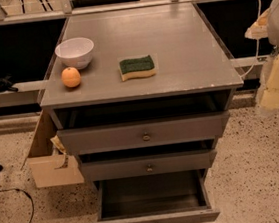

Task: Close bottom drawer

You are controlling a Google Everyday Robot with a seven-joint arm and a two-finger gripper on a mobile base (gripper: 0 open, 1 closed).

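Farthest left of the claw (276, 84), a white bowl (75, 53) and an orange (70, 77) sit just beside each other on the grey worktop (187, 42). A green-topped sponge (137, 67) lies nearer the claw. Below and left of it, the bottom drawer (155, 221) stands pulled out. The claw hangs off the worktop's right edge; released or clenched, I cannot tell.

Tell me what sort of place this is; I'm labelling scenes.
Probably a lab or test kitchen mock-up: a grey cabinet with its bottom drawer pulled out, a bowl, orange and sponge on top, speckled floor with a loose cable. The gripper hangs at the right edge.
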